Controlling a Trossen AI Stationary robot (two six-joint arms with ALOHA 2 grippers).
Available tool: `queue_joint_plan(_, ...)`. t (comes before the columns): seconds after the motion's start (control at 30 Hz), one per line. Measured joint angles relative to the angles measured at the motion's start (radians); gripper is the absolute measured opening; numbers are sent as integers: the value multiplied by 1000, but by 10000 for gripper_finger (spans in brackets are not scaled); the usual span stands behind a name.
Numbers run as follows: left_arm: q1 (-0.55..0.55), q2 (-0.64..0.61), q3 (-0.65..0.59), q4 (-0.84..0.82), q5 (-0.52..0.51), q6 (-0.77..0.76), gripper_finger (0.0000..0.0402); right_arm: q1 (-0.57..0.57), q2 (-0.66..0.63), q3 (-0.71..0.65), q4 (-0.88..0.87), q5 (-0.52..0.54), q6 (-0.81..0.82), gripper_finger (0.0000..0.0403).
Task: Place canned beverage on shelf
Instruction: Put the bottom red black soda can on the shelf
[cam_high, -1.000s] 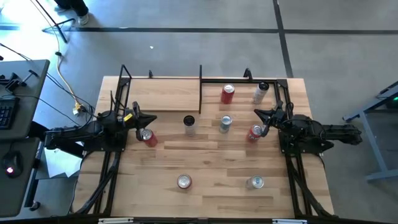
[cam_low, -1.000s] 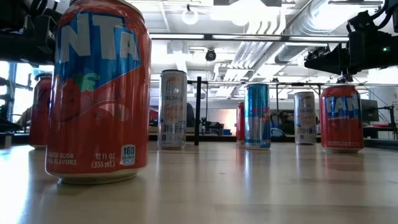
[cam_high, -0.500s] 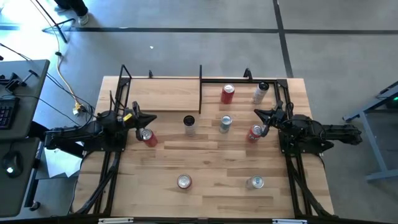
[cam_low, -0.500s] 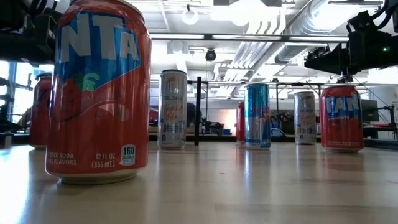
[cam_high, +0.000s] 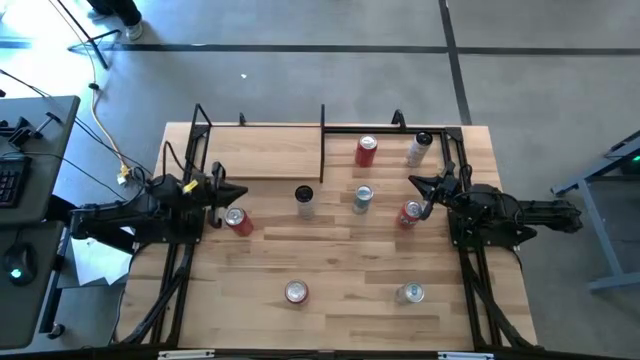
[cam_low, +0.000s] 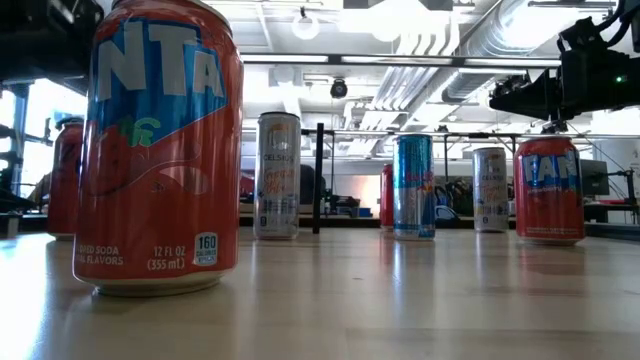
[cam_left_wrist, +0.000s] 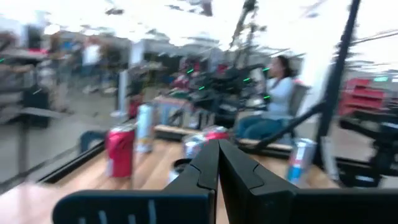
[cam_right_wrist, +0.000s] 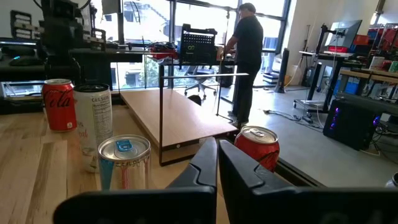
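The slatted tabletop (cam_high: 330, 270) fills most of the high view, with the shelf (cam_high: 270, 153) lying along its far edge, a pale board with black rod uprights; the board is bare, while two cans stand on the table to its right. The left arm reaches in from the left, and the left gripper (cam_high: 226, 191) hangs with its jaws pressed together, holding nothing, just beside and slightly far of the red can (cam_high: 237, 219). The right gripper (cam_high: 428, 191) waits at the right side, jaws likewise together and empty, next to another red can (cam_high: 410, 213). A slim white can (cam_high: 305, 200) and a blue can (cam_high: 362, 199) stand mid-table; two more sit near the front edge.

No can is gripped yet. With the fingers closed this close to the red can, a descent without first spreading them would likely knock it over or shove it away. Carrying a can to the shelf could also clip the black uprights.
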Motion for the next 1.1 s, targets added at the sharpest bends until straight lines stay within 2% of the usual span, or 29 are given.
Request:
queue_joint_plan(0.13, 1, 106, 135, -133, -10, 9, 0, 0, 0, 0, 0, 0, 0, 0)
queue_joint_plan(0.43, 1, 487, 473, -533, 15, 9, 0, 0, 0, 0, 0, 0, 0, 0)
queue_joint_plan(0.6, 0, 666, 633, -741, 25, -44, 0, 0, 0, 0, 0, 0, 0, 0)
queue_joint_plan(0.87, 0, 820, 850, -1028, 35, -82, 0, 0, 0, 0, 0, 0, 0, 0)
queue_joint_plan(1.1, -32, 887, 914, -1258, 30, -146, 0, 0, 0, 0, 0, 0, 0, 0)
